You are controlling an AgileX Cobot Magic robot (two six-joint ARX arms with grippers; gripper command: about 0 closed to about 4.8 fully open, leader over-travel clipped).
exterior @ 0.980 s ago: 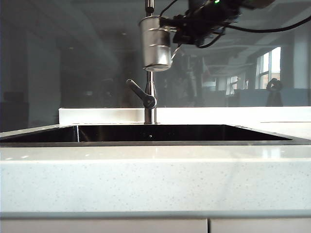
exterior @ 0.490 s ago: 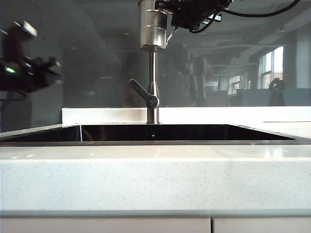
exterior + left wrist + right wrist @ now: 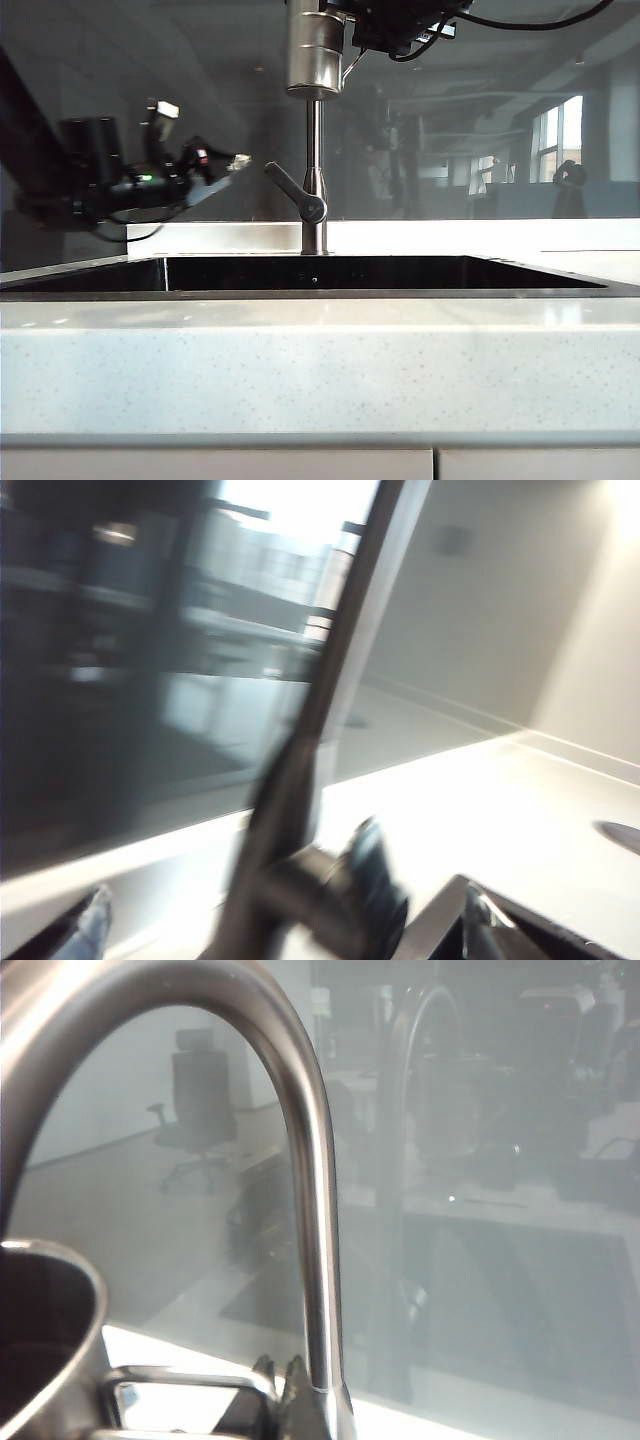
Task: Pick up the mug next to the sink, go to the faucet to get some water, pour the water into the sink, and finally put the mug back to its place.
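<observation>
The brushed-steel mug (image 3: 315, 50) hangs upright at the top of the exterior view, in front of the faucet (image 3: 314, 170) pipe. My right gripper (image 3: 350, 42) is shut on its wire handle (image 3: 190, 1388). In the right wrist view the fingertips (image 3: 292, 1378) pinch together beside the mug (image 3: 40, 1340) under the faucet's curved spout (image 3: 300, 1160). My left gripper (image 3: 232, 160) reaches in from the left, just short of the lever handle (image 3: 292, 190). Its fingers (image 3: 90, 925) stand wide open, with the blurred faucet (image 3: 330, 710) between them. The black sink (image 3: 400, 272) lies below.
A pale speckled countertop (image 3: 320, 370) fills the foreground, with a raised white ledge (image 3: 480, 236) behind the basin. A dark glass wall with reflections stands at the back. Black cables (image 3: 540, 22) trail from the right arm at the top.
The left arm has swung in from outside the view toward the faucet lever. The right gripper lifted the mug higher along the pipe a second ago and has held it since.
</observation>
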